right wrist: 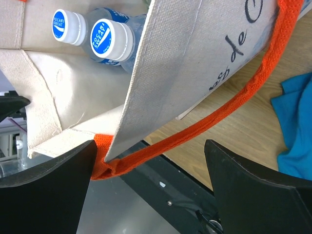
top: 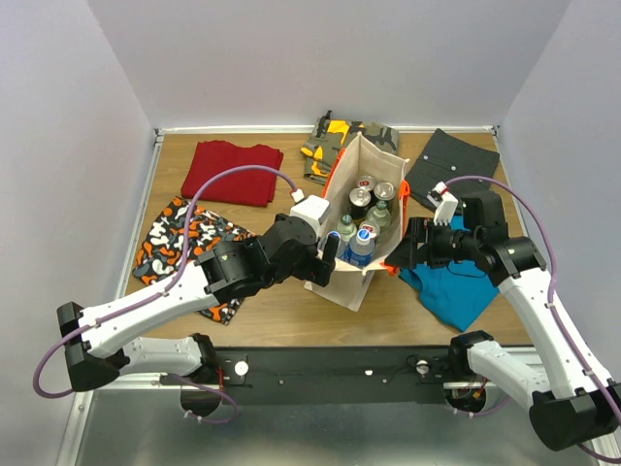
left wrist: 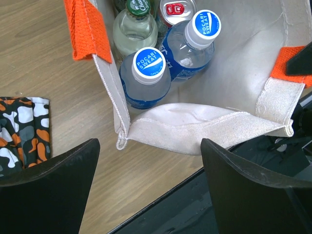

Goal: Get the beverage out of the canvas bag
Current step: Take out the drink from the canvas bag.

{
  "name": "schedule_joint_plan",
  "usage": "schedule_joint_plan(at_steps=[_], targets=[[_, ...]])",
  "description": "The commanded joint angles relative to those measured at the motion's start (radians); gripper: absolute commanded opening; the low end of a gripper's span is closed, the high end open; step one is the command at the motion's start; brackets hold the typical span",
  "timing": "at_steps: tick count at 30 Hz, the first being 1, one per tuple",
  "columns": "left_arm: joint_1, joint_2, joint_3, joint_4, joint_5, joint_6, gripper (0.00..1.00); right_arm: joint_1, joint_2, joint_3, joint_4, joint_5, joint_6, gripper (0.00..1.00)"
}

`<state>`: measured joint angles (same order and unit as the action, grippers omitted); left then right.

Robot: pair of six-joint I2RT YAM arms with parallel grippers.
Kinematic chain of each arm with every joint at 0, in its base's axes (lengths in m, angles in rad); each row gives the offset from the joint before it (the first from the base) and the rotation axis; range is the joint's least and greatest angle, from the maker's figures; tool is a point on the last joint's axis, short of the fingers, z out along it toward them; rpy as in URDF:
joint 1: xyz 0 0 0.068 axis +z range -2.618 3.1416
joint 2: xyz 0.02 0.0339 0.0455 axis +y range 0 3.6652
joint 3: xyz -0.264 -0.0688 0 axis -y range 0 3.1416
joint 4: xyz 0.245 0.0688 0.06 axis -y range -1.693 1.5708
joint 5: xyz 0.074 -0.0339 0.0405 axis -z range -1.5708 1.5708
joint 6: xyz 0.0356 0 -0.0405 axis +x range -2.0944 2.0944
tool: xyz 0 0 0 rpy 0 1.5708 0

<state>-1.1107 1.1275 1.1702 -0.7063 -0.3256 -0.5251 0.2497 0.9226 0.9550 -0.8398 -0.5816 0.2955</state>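
The canvas bag [top: 361,165] stands upright mid-table, beige with orange handles, its mouth open. Inside are two blue-capped Pocari Sweat bottles [left wrist: 146,78] [left wrist: 192,41], a green-capped bottle [left wrist: 136,24] and a red can [left wrist: 176,9]; the top view shows more cans [top: 374,189]. My left gripper [top: 325,264] hovers open at the bag's near-left rim [left wrist: 195,124], with nothing between its fingers [left wrist: 58,190]. My right gripper [top: 406,248] is open at the bag's right side. The bag's wall edge [right wrist: 146,97] and an orange handle [right wrist: 219,109] run between its fingers [right wrist: 48,190].
Folded clothes lie around the bag: a red one [top: 233,173] at back left, an orange-and-black patterned one [top: 179,243] on the left, a camouflage one [top: 335,141] behind, a dark grey one [top: 451,165] at back right, and a blue one [top: 456,286] under the right arm. A black rail [top: 369,369] runs along the near edge.
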Motion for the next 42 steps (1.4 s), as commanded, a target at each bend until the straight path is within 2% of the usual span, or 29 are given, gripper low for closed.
schedule_joint_plan(at_steps=[1, 5, 11, 15, 19, 22, 24, 33, 42], targets=[[-0.009, -0.014, 0.029, -0.107, -0.082, 0.007, 0.95, 0.022, 0.009, -0.018, -0.036, -0.012, -0.021, 1.00], [-0.011, 0.009, 0.135, -0.139, -0.136, 0.033, 0.97, 0.031, 0.012, -0.019, -0.036, 0.002, -0.019, 1.00], [-0.009, 0.101, 0.411, -0.191, -0.191, 0.148, 0.99, 0.040, 0.005, -0.016, -0.039, 0.019, -0.021, 1.00], [-0.009, 0.193, 0.599, -0.161, -0.144, 0.237, 0.99, 0.043, 0.002, -0.024, -0.042, 0.031, -0.021, 1.00], [-0.009, 0.305, 0.686, -0.148, -0.069, 0.280, 0.99, 0.051, -0.002, -0.025, -0.044, 0.042, -0.019, 1.00], [-0.011, 0.370, 0.665, -0.141, -0.012, 0.261, 0.99, 0.057, -0.002, -0.025, -0.047, 0.051, -0.019, 1.00], [-0.009, 0.385, 0.599, -0.122, 0.006, 0.231, 0.99, 0.060, -0.004, -0.022, -0.050, 0.054, -0.021, 1.00], [0.015, 0.351, 0.392, -0.001, 0.076, 0.143, 0.96, 0.071, -0.007, -0.032, -0.054, 0.065, -0.022, 1.00], [0.022, 0.278, 0.263, 0.041, 0.054, 0.057, 0.92, 0.099, 0.002, -0.016, -0.058, 0.100, -0.027, 1.00]])
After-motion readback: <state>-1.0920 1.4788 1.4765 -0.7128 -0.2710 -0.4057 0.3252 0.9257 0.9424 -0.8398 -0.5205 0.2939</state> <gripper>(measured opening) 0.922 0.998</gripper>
